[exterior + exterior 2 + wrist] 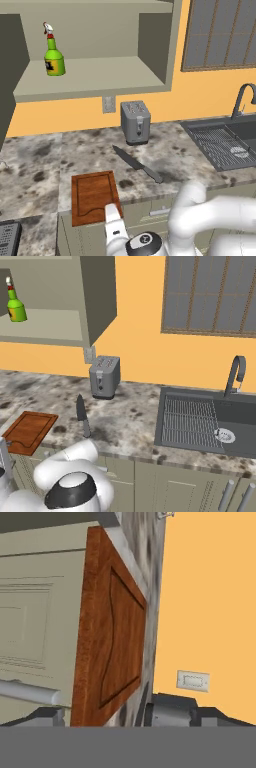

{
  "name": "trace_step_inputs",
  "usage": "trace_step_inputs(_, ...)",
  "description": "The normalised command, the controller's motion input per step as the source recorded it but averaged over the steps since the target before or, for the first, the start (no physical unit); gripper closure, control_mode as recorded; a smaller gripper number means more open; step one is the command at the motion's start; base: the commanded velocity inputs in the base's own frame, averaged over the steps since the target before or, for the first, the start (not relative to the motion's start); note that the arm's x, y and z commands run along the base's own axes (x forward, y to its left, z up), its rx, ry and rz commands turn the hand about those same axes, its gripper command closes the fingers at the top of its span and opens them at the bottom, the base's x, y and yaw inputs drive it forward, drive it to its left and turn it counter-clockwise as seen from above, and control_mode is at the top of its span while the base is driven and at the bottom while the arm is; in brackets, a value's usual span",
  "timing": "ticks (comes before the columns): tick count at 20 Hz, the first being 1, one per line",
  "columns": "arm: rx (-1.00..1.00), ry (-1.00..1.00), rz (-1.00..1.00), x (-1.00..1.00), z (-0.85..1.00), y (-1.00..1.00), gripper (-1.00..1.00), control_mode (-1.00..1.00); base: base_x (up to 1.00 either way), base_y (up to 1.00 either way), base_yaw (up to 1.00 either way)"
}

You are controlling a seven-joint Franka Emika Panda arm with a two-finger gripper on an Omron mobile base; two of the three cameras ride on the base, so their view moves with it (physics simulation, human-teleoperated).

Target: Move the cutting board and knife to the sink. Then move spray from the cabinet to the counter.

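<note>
Your gripper (125, 714) stands with its jaws wide apart and nothing between them yet, rolled onto its side and level with the front edge of the worktop, where the cutting board (95, 196) overhangs. In the hand view the board's near edge runs between the two dark fingertips (47, 716), so you look lined up to pinch it by its thickness.

You are on the first step, the board, and it is not lifted. It lies flat at the front edge of the counter (35, 170). The knife (137, 163) lies apart from it, further back and toward the sink (200, 421), its tip pointing toward the back wall, left of the toaster (135, 121). The spray (53, 55) stands upright on the shelf of the cabinet (90, 82), untouched.

Next, you likely need to ease forward until the board's edge sits well inside the jaws, then close. Expect a thin, flat board gripped at one end to sag or swing, so lift it clear before carrying it along the counter to the sink.
</note>
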Motion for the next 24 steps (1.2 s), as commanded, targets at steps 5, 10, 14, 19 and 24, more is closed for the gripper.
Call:
trace_step_inputs(5,0.00,-0.03,0.00,0.07,-0.16,0.22,-1.00,-1.00,0.00,0.00,0.00)
trace_step_inputs(10,0.00,-0.04,0.00,0.05,-0.14,0.19,-1.00,-1.00,0.00,0.00,0.00)
trace_step_inputs(14,0.00,-0.05,0.00,0.06,-0.11,0.13,-1.00,-1.00,0.00,0.00,0.00)
trace_step_inputs(19,0.00,-0.06,0.00,0.01,-0.07,0.11,-1.00,-1.00,0.00,0.00,0.00)
trace_step_inputs(24,0.00,-0.10,0.00,0.00,-0.03,0.02,-1.00,-1.00,0.00,0.00,0.00)
